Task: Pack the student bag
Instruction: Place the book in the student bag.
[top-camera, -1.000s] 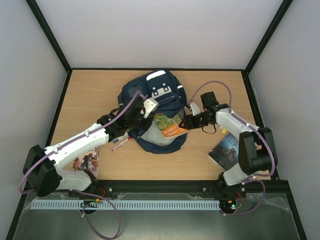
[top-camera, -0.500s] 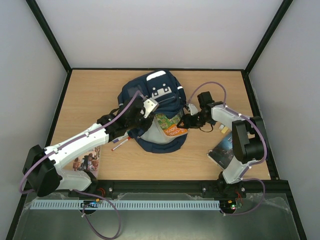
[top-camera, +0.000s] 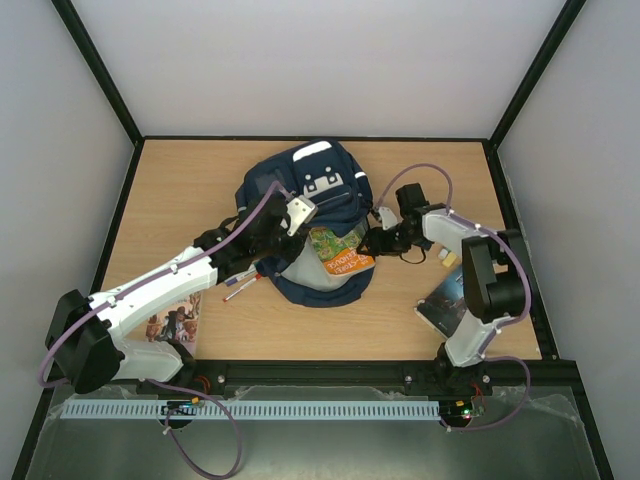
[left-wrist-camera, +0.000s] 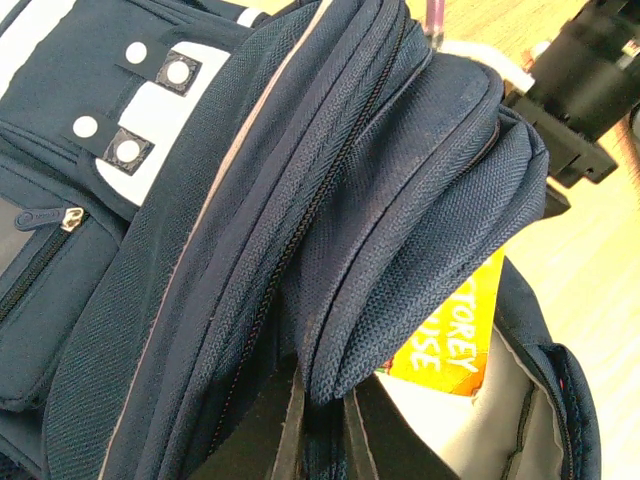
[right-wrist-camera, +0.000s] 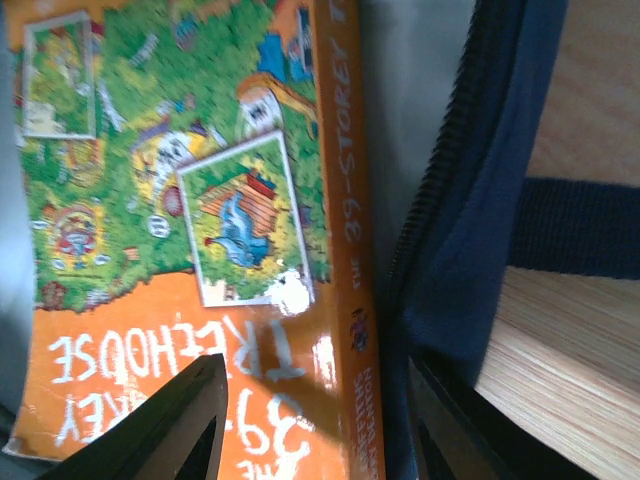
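The student bag (top-camera: 310, 190) lies in the middle of the table, navy with white stripes, its mouth facing the arms. My left gripper (top-camera: 290, 215) is shut on a fold of the bag's upper flap (left-wrist-camera: 420, 200) and holds it up off the opening. An orange picture book (top-camera: 338, 252) sticks out of the opening, its title side outward. My right gripper (top-camera: 372, 240) is at the book's right edge. Its jaws stand open, one finger over the cover (right-wrist-camera: 170, 425), the other past the bag's zip rim (right-wrist-camera: 470, 220), with the book's spine (right-wrist-camera: 355, 250) between them.
A dark book (top-camera: 452, 297) lies on the table by the right arm's base. Another picture book (top-camera: 172, 325) lies under the left arm. Pens (top-camera: 243, 285) lie left of the bag, and a small pale object (top-camera: 447, 258) lies right of the right gripper.
My right gripper has moved left towards the bag and its jaws have widened. The orange book has hardly moved in the opening. The left arm has not moved.
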